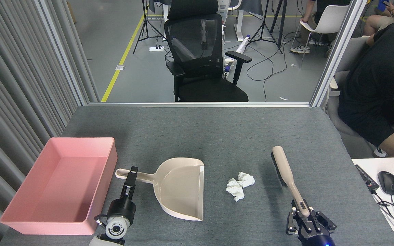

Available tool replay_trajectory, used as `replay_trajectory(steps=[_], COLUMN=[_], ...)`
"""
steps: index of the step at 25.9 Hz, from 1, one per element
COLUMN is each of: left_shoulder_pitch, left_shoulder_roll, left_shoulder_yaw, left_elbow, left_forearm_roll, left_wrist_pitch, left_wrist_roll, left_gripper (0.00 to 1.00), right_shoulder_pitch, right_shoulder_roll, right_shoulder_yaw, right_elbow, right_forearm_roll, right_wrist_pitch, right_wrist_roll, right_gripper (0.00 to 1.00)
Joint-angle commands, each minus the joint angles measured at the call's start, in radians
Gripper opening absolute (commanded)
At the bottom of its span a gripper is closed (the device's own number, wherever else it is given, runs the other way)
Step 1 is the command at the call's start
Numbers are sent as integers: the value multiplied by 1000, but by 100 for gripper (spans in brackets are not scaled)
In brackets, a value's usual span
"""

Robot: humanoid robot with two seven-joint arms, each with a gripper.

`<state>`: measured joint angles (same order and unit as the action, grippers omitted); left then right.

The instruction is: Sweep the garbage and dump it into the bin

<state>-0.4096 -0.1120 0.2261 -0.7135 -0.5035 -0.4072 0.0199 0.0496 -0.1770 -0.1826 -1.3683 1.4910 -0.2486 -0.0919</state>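
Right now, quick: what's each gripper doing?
Left gripper: at the dustpan handle; open or shut cannot be told.
Right gripper: shut on the brush handle.

The garbage [239, 184] is two small crumpled white tissue wads lying touching each other on the grey worktop [217, 133], one slightly nearer and to the left, the other a little farther and to the right. The bin [105, 164] is a shallow rectangular pink plastic tray with plain sloped walls, sitting upright and flat at the worktop's left side, its long axis running front to back, its inside bare. The two are well apart.
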Motion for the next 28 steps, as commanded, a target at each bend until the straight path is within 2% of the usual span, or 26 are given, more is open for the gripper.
replay_trajectory(steps=[1,7,16,28], left_shoulder_pitch=[-12,-17,-40,-48], left_shoulder_roll=[-2,-2,-3,-2], left_shoulder_yaw=[13,18,19,19], left_elbow=[42,63,77,80], left_forearm_roll=[2,2,2,0], left_wrist_pitch=[-30,-44,-58,-67], left_wrist_roll=[-9,-14,-41,-86], left_gripper=[68,65,50,35], right_shoulder_pitch=[-1,-1,1,-2], right_shoulder_roll=[-1,-4,-4,7], right_shoulder_yaw=[0,0,0,2], right_elbow=[0,0,0,-2], right_forearm_roll=[0,0,0,0], right_wrist_pitch=[-1,-1,-1,-3], right_wrist_roll=[0,0,0,0], right_gripper=[16,16,17,17])
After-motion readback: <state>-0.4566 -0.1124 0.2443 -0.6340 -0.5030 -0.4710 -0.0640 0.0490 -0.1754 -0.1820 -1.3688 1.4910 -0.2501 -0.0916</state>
